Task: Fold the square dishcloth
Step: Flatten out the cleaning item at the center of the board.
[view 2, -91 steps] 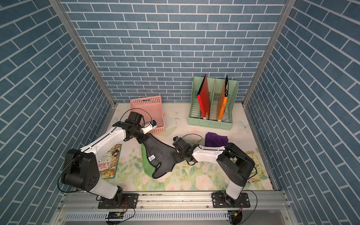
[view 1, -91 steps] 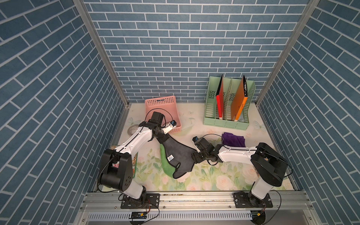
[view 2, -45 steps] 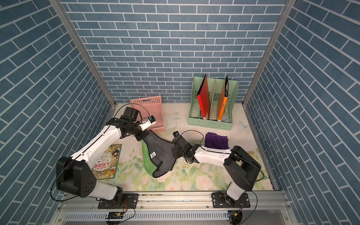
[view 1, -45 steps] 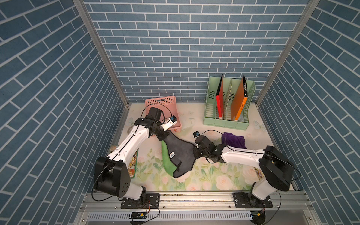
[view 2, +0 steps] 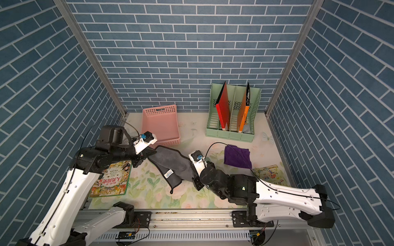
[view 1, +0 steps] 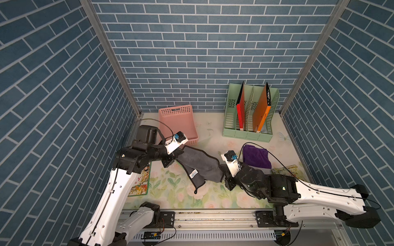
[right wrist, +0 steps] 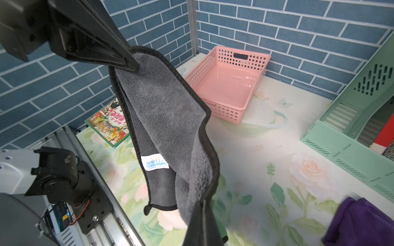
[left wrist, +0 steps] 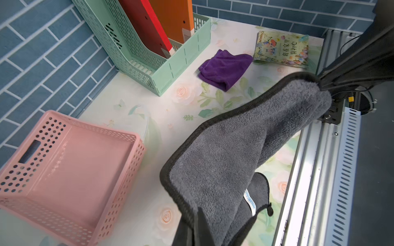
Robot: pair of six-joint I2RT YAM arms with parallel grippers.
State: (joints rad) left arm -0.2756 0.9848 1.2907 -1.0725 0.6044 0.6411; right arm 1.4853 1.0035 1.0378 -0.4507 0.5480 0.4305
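grey black-edged dishcloth [view 1: 199, 165] hangs draped above table, apparently doubled.

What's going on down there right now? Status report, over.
Both shut on grey fleecy black-edged dishcloth: left tool, right tool. Dishcloth sags between them. Nearby purple cloth, apart.

Blue brick-patterned walls [view 1: 191, 53] enclose a bench [view 1: 213, 132] covered in pale floral print, with aluminium posts [view 1: 110, 57] marking the rear corners.

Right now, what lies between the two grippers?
The grey dishcloth, held by left gripper and right gripper, both shut on it; both top views show it.
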